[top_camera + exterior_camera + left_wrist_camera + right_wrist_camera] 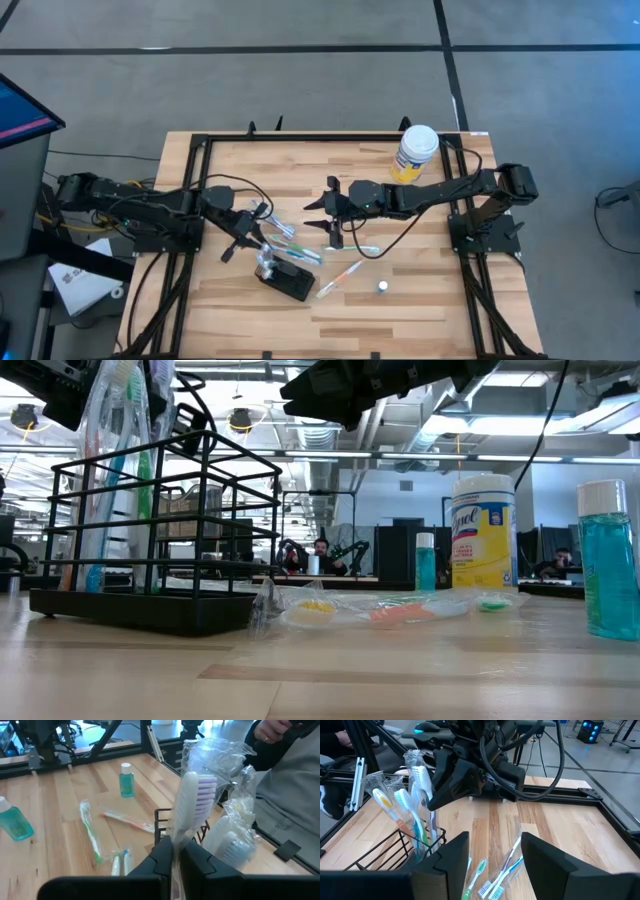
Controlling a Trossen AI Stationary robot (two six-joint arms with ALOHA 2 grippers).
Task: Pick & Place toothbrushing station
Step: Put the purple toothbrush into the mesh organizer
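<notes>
The toothbrushing station (287, 281) is a black wire holder (160, 530) standing on the table near the front left. Several wrapped toothbrushes (395, 805) stand upright in it. My left gripper (175, 847) is above it, shut on a wrapped toothbrush with a white head and purple bristles (195, 795). My right gripper (495, 865) hovers open at mid table (325, 207), facing the holder, with nothing between its fingers. More wrapped toothbrushes (342, 278) lie flat on the table. My left gripper pinches the toothbrush's handle just below the head (176, 837) between its two fingers. The fingers come from the table's left, slanting a little downward, and lie across the handle. The toothbrush stands upright with its head up and its lower end down in the holder (432, 832).
A white-lidded yellow canister (415, 152) stands at the far right. Two small blue-green bottles stand on the table. Loose green (90, 830) and orange (127, 820) toothbrushes lie nearby. A person's black sleeve (285, 785) shows beyond the near edge.
</notes>
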